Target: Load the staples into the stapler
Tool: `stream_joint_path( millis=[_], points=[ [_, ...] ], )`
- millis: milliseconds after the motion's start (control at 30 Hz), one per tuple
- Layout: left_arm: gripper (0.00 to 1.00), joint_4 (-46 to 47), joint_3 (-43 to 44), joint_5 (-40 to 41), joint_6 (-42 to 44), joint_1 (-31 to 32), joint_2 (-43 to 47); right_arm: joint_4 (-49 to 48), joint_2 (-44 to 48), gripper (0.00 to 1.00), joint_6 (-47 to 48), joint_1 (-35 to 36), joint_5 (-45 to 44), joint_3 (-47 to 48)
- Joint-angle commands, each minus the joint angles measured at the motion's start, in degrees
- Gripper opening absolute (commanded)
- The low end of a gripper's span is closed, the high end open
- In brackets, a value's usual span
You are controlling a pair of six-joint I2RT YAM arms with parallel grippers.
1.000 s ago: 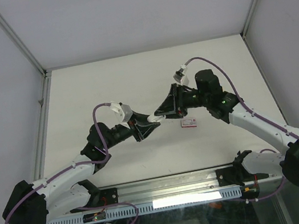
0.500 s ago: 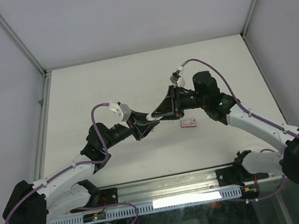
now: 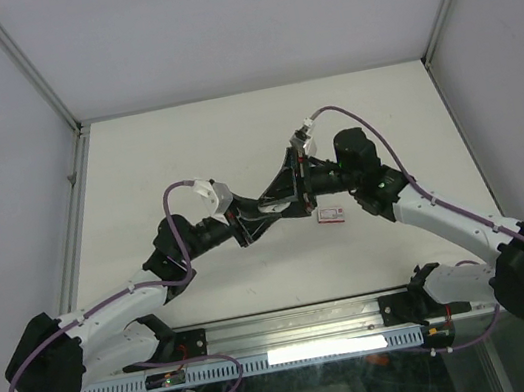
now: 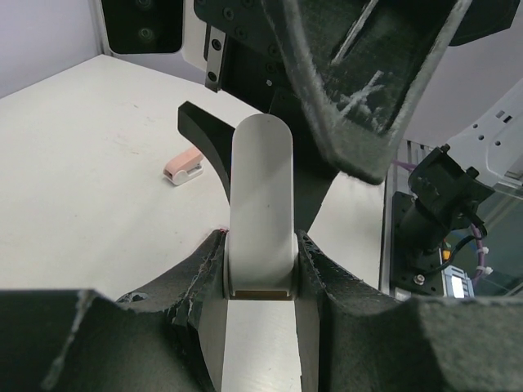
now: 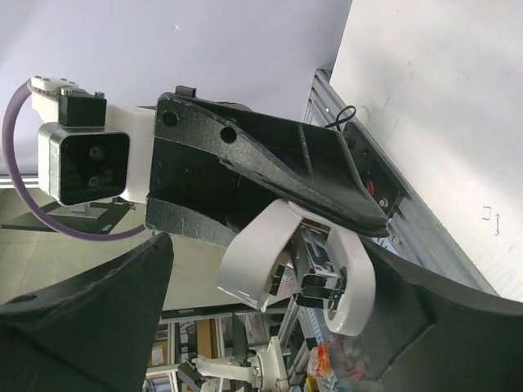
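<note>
My left gripper [image 3: 263,212] is shut on the stapler [image 3: 274,204] and holds it above the table's middle. In the left wrist view the stapler [image 4: 261,196] is a pale, rounded bar that sticks out from between my fingers [image 4: 196,286]. In the right wrist view the stapler [image 5: 270,245] is hinged open, with silvery metal parts [image 5: 315,273] between its two pale shells. My right gripper [image 3: 284,190] is open, its jaws wide apart on either side of the stapler's free end [image 5: 270,278]. One of its fingers [image 4: 368,90] hangs over the stapler. Two loose staples show on the table.
A small red-and-white flat box [image 3: 330,212] lies on the table just right of the grippers. A small pale pink object [image 4: 181,169] lies on the table beyond the stapler. The rail and arm bases [image 3: 297,337] run along the near edge.
My right gripper has moved left and closed the gap to the left gripper, so its open jaws now reach around the stapler's end. The left gripper has barely moved.
</note>
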State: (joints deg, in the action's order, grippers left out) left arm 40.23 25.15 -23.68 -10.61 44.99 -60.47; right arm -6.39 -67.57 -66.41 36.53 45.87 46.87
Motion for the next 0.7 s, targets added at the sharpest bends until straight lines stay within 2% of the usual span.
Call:
stream_joint_path(
  millis=[0, 33, 67, 100, 300, 333, 433, 500, 567, 667],
  points=[
    [0.00, 3.4, 0.7, -0.6, 1.6, 0.3, 0.2, -4.5, 0.0, 0.79, -1.3, 0.6, 1.7, 0.6],
    [0.00, 3.3, 0.7, -0.6, 1.6, 0.4, 0.2, -4.5, -0.1, 0.50, -1.3, 0.6, 1.5, 0.5],
    [0.00, 3.3, 0.6, -0.6, 1.6, 0.4, 0.2, -3.9, -0.1, 0.05, -1.4, 0.6, 1.1, 0.4],
    [0.00, 3.4, 0.6, -0.6, 1.5, 0.3, 0.2, -3.7, 0.1, 0.00, -1.0, 0.6, 0.5, 0.1],
    [0.00, 3.4, 0.5, -0.6, 1.6, 0.3, 0.4, -3.4, -0.4, 0.00, -0.6, 0.8, 0.2, 0.5],
    [0.00, 3.5, 0.6, -0.7, 1.6, 0.3, 0.3, -3.9, -0.7, 0.07, -0.9, 0.8, 0.5, 0.3],
    [0.00, 3.3, 0.7, -0.9, 1.6, 0.3, 0.2, -6.8, -0.8, 0.47, -2.4, 0.9, 0.4, -0.8],
    [0.00, 3.3, 0.5, -1.0, 1.6, 0.3, 0.2, -6.6, -0.6, 0.65, -2.1, 0.8, -0.1, -0.8],
    [0.00, 3.3, 0.4, -0.9, 1.7, 0.3, 0.4, -5.6, -0.2, 0.75, -1.3, 0.6, -0.5, -0.5],
    [0.00, 3.1, 0.4, -1.0, 1.8, 0.3, 0.4, -3.4, 0.6, 0.77, -0.1, -0.4, -1.7, -0.2]
  ],
)
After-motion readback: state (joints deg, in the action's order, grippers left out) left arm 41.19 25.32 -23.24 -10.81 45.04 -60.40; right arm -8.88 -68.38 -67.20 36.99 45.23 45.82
